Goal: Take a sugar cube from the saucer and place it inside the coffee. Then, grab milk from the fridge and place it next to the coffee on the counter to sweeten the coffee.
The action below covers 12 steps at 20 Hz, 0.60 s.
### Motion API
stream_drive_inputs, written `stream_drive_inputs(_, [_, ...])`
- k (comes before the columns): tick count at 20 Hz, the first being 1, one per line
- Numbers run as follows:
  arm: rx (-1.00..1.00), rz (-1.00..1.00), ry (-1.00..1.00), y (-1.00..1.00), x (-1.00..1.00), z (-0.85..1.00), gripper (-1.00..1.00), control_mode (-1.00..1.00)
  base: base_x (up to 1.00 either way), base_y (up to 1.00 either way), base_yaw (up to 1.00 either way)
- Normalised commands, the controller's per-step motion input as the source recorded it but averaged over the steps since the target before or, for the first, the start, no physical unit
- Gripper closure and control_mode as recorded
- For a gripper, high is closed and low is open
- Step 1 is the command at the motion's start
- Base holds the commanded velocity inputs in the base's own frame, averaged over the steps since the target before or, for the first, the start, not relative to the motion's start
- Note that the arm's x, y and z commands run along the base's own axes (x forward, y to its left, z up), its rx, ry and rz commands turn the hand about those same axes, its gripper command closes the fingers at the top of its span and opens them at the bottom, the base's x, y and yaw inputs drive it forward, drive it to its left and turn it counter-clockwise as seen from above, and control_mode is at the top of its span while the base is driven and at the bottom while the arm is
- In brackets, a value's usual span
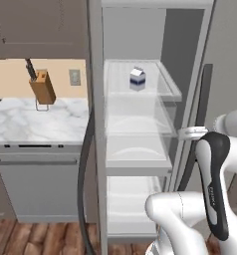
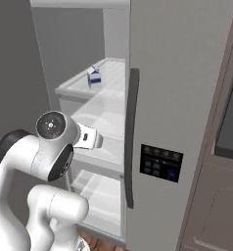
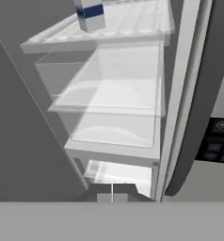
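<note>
The fridge (image 1: 95,124) stands with its left door swung open and its pale glass shelves bare to view. On the top shelf stands the milk (image 1: 137,79), a white carton with a blue band, also seen as milk (image 2: 93,76) and milk (image 3: 91,15). My gripper (image 3: 112,197) is shut with nothing in it, pointing into the fridge. It hangs in front of the middle shelves, well below and short of the carton. The hand (image 2: 90,138) sits by the right door's handle. The saucer, sugar cube and coffee are out of view.
The counter (image 1: 36,119) lies left of the fridge, with a knife block (image 1: 42,87) at its back and a dishwasher (image 1: 41,184) beneath. The right fridge door (image 2: 177,98) is closed and bears a black dispenser panel (image 2: 161,163). A dark wall oven (image 2: 231,122) is further right.
</note>
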Motion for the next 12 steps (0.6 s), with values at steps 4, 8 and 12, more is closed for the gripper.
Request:
stream_drive_inputs(4, [0.00, 0.00, 0.00, 0.00, 0.00, 0.00, 1.00, 1.00, 0.55, 0.30, 0.05])
stream_drive_inputs(8, [0.00, 0.00, 0.00, 0.00, 0.00, 0.00, 1.00, 1.00, 0.66, 0.15, 0.01])
stream_drive_inputs(12, [0.00, 0.00, 0.00, 0.00, 0.00, 0.00, 1.00, 1.00, 0.55, 0.00, 0.00])
